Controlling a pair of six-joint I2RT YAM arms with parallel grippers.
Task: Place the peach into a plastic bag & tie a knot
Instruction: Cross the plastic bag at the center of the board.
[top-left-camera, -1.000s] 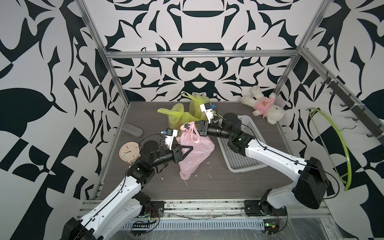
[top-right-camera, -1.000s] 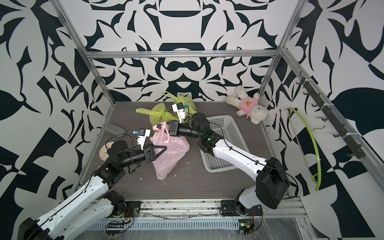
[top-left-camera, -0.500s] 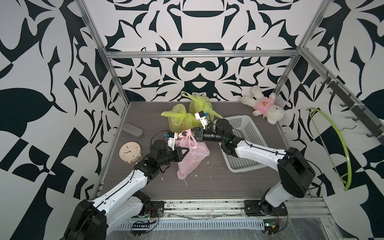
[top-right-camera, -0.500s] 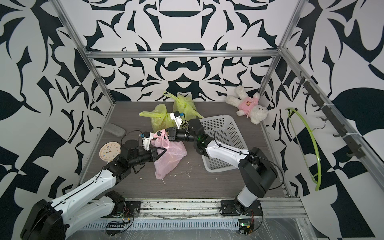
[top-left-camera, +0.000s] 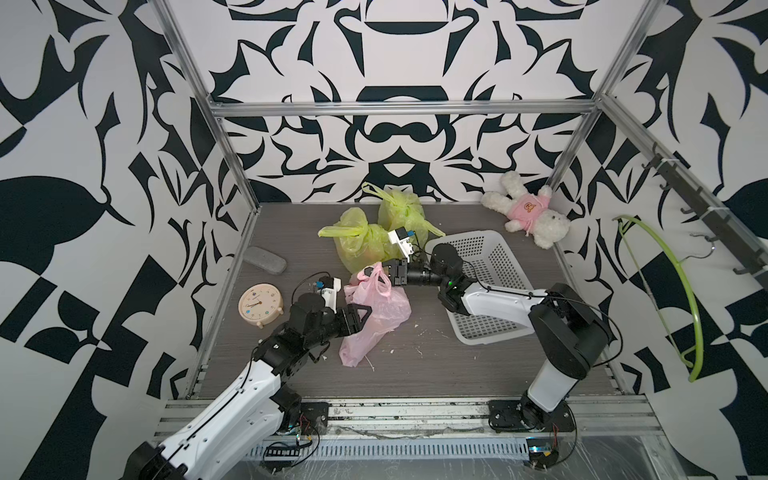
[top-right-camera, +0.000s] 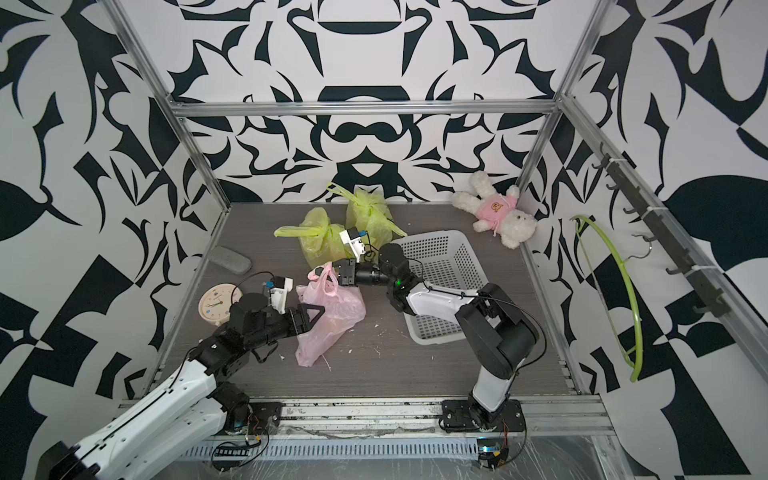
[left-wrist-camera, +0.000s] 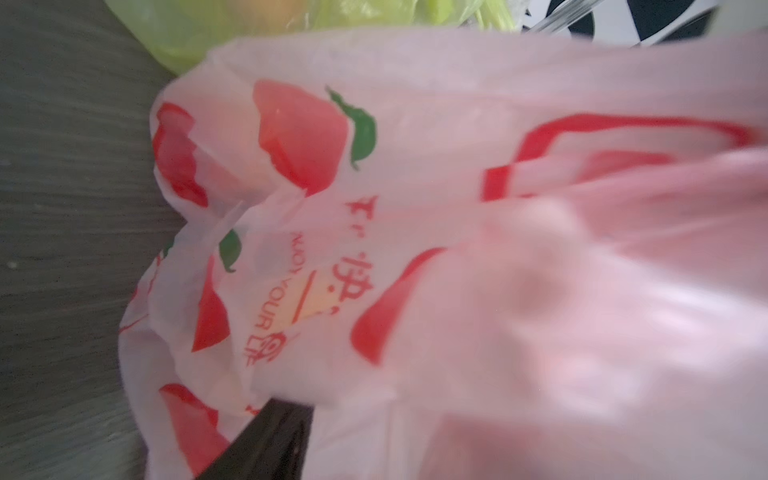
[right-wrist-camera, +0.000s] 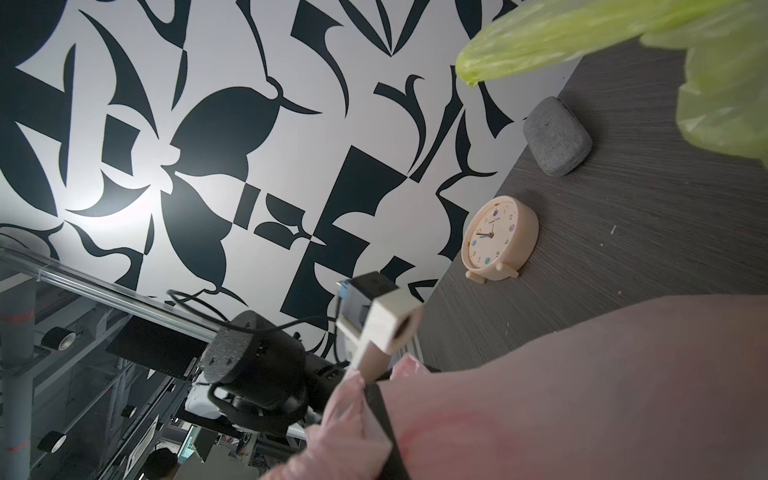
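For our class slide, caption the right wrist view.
A pink bag up close; beige alarm clock and grey pouch on the dark table beyond.

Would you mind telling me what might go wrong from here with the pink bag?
1. The right hand pinches only a thin handle of the pink bag; a hard pull may tear it or let it slip.
2. Film drapes over a finger of the left hand, so withdrawing could drag the bag.
3. The green bags sit just behind the right hand and might be knocked.
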